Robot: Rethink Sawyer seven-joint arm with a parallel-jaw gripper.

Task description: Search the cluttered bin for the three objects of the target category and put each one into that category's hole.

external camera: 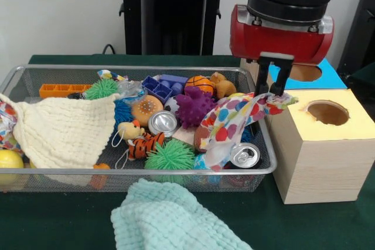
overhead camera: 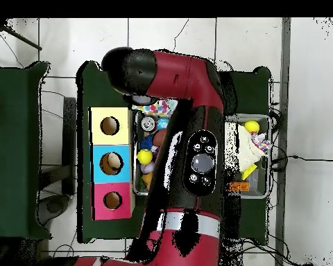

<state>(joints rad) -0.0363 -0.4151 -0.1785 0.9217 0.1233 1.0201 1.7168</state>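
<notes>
Lying nearest on the green surface (external camera: pixel 70 215) is a mint cloth (external camera: pixel 170 221), with the wire bin (external camera: pixel 176 171) of toys, cans and a cream cloth (external camera: pixel 64 130) just behind it. At the bin's right end, beside the yellow-topped box (external camera: pixel 325 144) and its round hole (external camera: pixel 327 112), the claw (external camera: pixel 274 89) is pinching a polka-dot cloth (external camera: pixel 234 118), whose loose end trails down among the clutter.

Bright, even indoor light in both views.
Soft shadows lie under the bin (external camera: pixel 23 77); small glare shines on the cans (external camera: pixel 162 122); the lower front towel (external camera: pixel 176 218) looks slightly blurred.
</notes>
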